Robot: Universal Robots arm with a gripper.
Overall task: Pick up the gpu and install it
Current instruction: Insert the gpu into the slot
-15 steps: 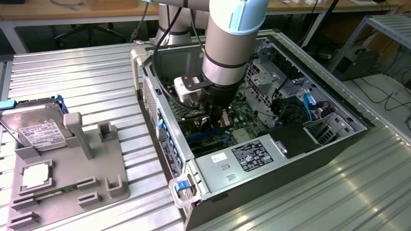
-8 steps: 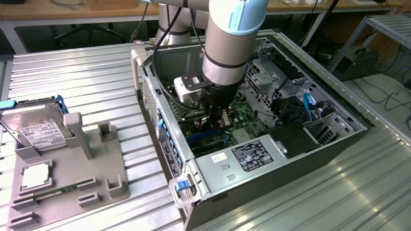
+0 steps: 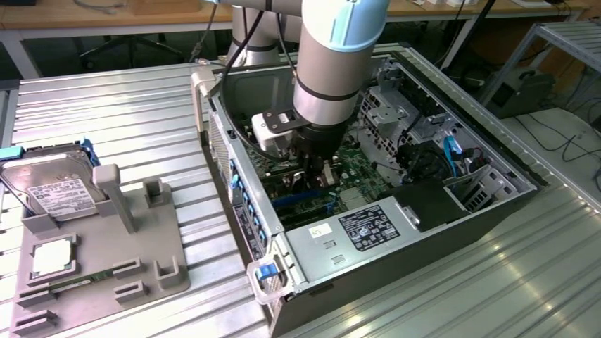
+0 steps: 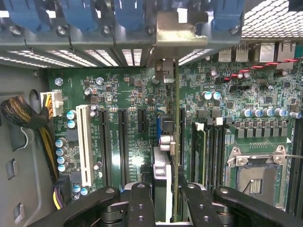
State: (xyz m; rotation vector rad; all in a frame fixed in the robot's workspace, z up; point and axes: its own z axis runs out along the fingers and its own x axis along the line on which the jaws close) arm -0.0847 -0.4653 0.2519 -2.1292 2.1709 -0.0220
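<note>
Black fingers (image 4: 142, 205) of the gripper (image 4: 168, 208) are clamped on the gpu (image 4: 176, 142). The card stands edge-on over the motherboard (image 4: 123, 94) slots, its silver bracket (image 4: 182, 30) at the rear slot openings. In the exterior view the arm (image 3: 329, 63) reaches straight down into the open computer case (image 3: 376, 253), with the wrist low inside.

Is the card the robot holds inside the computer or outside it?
Inside: the gpu stands on edge in the gripper, over the motherboard slots. Whether it is fully seated, cannot tell.
</note>
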